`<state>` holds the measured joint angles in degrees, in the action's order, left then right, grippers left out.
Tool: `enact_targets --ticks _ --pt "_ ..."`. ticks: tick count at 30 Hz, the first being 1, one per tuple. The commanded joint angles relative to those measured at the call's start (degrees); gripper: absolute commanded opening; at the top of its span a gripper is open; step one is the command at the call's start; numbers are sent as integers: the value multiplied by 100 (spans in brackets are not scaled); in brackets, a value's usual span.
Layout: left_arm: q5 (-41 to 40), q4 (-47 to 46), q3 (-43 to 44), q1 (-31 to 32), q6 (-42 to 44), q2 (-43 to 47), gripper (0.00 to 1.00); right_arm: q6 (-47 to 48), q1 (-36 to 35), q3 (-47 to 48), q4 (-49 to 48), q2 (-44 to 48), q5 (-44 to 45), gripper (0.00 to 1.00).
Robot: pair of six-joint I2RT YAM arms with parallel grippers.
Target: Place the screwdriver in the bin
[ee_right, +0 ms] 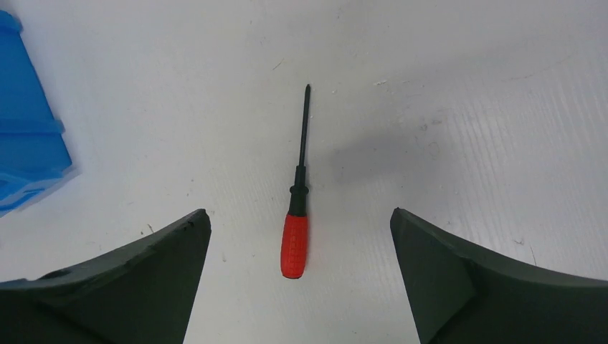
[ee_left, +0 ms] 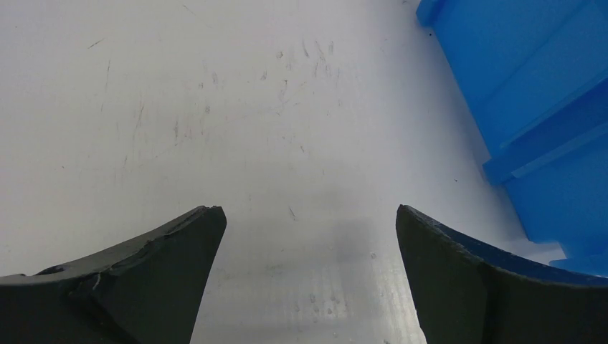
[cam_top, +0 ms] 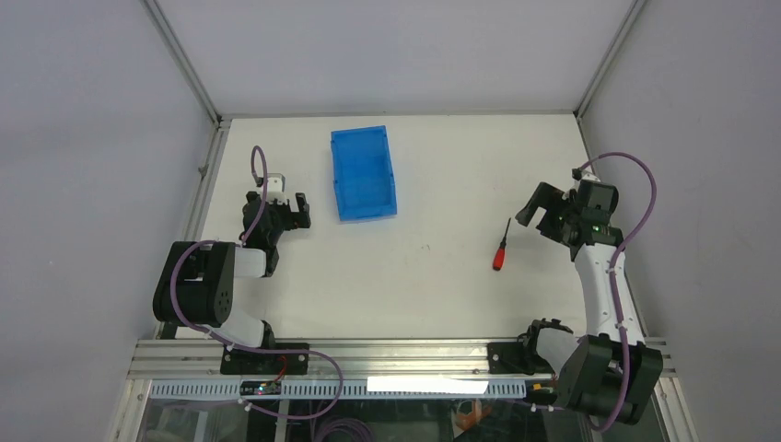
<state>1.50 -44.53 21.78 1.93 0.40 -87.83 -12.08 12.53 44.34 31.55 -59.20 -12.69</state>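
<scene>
Screwdriver (cam_top: 500, 250) is lying flat on the table (cam_top: 433, 295), in the right half and roughly midway between the near and far edges, red handle toward the near edge and thin black shaft pointing to the far edge. From my right wrist camera I see it whole, lying on the bare surface between the two dark fingers of the right gripper (ee_right: 299, 212), which stand wide apart around it and touch nothing; how high they sit above it I cannot judge. The bin (cam_top: 368, 210), translucent blue, stands upright near the far edge, left of centre and well apart from the tool. I only get a cut-off corner of it at the left border of the right wrist view, and a larger slice of its outer wall at the right border of the left wrist view. The left gripper (ee_left: 308, 208) is just beside that wall on the bin's left, its fingers also spread with only scuffed table between them. On the front rail (cam_top: 405, 387) below the near edge, a white strip (cam_top: 428, 385) is too washed out to read.
</scene>
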Motion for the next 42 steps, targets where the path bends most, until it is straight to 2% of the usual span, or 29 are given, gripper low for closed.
enact_targets --ticks 1,7,13,19,23,30,38,42 --pt "-1 -152 19 44 -94 145 99 -52 30 91 -83 195 -121 100" --pt "-4 -152 19 50 -100 145 99 -333 -8 140 40 462 -269 100" --pt "-2 -152 19 51 -93 144 99 -605 -206 120 439 612 -45 100" --pt "-7 -152 19 44 -93 144 99 -893 -633 -24 622 -9 178 94" --pt "2 -157 19 44 -98 150 99 -1086 -1131 -202 317 -517 555 93" --pt "-5 -152 19 49 -98 146 99 -1538 -1862 -217 231 -1567 1707 88" --pt "-5 -152 19 48 -93 146 99 -1911 -2332 30 495 -2169 2275 76" --pt "-2 -152 19 47 -98 148 99 -2040 -2370 51 429 -2495 2234 68"
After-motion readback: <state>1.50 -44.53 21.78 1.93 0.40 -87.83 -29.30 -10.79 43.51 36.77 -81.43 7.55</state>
